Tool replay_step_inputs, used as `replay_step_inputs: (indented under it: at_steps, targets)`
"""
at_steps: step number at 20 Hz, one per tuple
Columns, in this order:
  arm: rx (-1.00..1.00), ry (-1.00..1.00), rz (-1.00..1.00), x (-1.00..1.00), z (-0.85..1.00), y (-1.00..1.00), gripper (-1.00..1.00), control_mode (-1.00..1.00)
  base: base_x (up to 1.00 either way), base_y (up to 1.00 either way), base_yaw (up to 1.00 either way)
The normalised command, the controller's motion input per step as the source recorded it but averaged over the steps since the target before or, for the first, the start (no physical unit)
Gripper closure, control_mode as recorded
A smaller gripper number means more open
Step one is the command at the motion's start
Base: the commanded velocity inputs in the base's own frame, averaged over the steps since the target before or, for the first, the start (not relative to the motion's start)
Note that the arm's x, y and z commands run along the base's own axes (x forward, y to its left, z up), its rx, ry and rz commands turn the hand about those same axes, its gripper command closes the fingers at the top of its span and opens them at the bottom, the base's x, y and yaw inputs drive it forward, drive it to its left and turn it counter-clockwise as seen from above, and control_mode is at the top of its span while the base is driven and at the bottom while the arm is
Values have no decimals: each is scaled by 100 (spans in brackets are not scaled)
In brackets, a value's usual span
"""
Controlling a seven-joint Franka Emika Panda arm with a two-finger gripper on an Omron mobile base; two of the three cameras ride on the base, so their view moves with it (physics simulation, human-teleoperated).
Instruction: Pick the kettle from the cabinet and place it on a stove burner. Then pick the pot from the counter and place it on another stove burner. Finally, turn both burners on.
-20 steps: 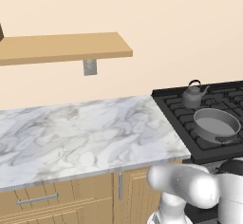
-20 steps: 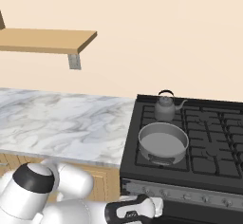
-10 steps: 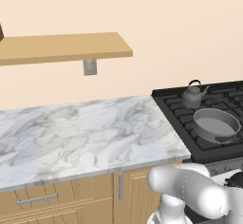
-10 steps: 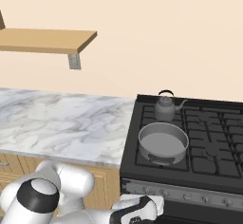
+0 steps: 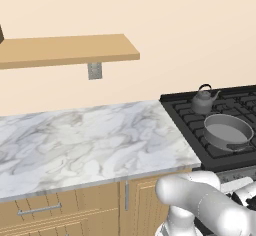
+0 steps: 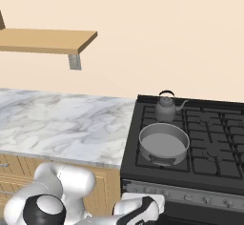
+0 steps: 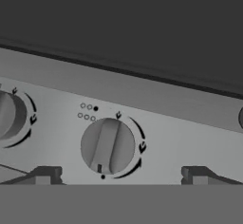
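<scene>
The dark grey kettle (image 5: 204, 100) (image 6: 167, 107) stands on the rear left stove burner. In front of it, the wide grey pot (image 5: 227, 131) (image 6: 163, 143) rests on the front left burner. My gripper (image 7: 121, 176) is open, low in front of the stove's control panel (image 7: 57, 83). Its two dark fingertips (image 7: 46, 174) stand either side of a round grey knob (image 7: 108, 145) without touching it. The knob's bar is nearly upright. In the right base view my white hand (image 6: 143, 209) reaches the panel's left end.
A second knob (image 7: 9, 116) sits left of the first in the hand view. The marble counter (image 5: 90, 140) lies left of the black cooktop (image 6: 209, 138), with wooden drawers (image 5: 45, 210) beneath. A tan shelf (image 5: 65, 50) hangs on the wall above.
My arm has sunk lower and the hand has edged a little right toward the stove's front panel. Kettle and pot have stayed in place.
</scene>
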Motion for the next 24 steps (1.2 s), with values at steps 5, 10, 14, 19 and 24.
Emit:
replay_step_inputs:
  at_steps: [5,10,14,19,24]
  targets:
    - [0,-3,0,5,-21,-9,-100,-100,0,0,0]
    - [0,-2,0,2,-17,-13,-100,-100,0,0,0]
    - [0,-3,0,2,-5,-4,-100,-100,0,0,0]
    - [0,-3,0,17,0,2,-100,-100,0,0,0]
    - [0,-2,0,17,0,6,100,-100,0,0,0]
